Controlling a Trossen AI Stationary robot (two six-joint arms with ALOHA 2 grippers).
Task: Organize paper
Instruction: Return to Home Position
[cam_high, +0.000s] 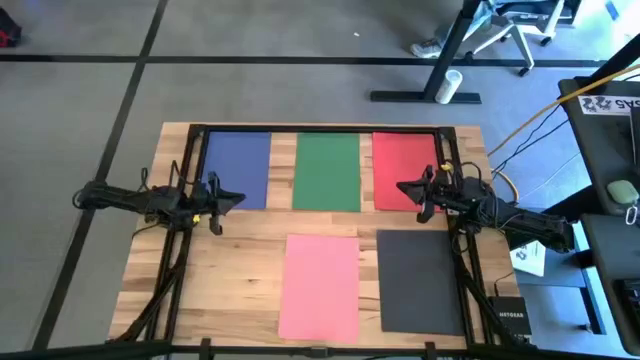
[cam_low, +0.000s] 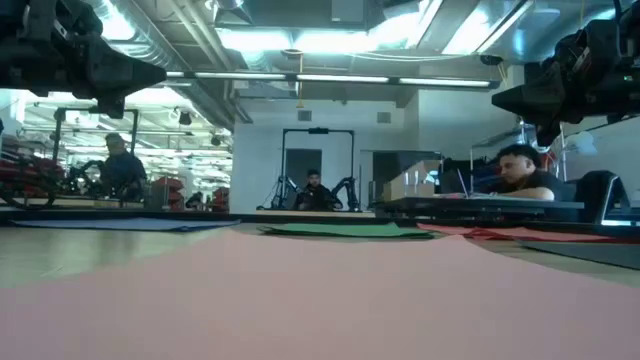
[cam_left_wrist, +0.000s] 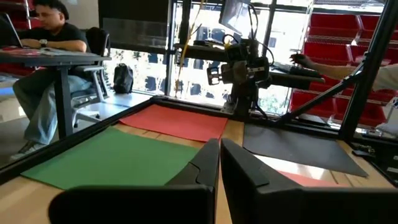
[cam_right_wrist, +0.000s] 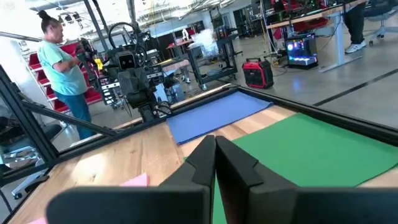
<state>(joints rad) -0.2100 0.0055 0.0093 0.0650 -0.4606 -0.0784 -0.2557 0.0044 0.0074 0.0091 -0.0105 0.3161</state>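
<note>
Blue (cam_high: 237, 168), green (cam_high: 327, 170) and red paper (cam_high: 403, 168) in one row, pink (cam_high: 320, 285) and dark grey paper (cam_high: 420, 280) in the other, lie flat on the desk (cam_high: 240, 265): probably light, limp and slippery, best pinched at an edge; left end effector (cam_high: 238, 197) and right end effector (cam_high: 402, 187) hover above, fingers together, empty.

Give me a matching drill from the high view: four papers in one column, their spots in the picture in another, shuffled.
Papers:
1. blue paper
2. green paper
3. pink paper
4. dark grey paper

Spots in the high view:
A. bottom right
B. top left
C. top middle
D. bottom middle

Pairs: 1-B, 2-C, 3-D, 4-A.

The left claw hangs at the blue paper's edge and the right claw over the red paper. Both are shut and empty.
</note>
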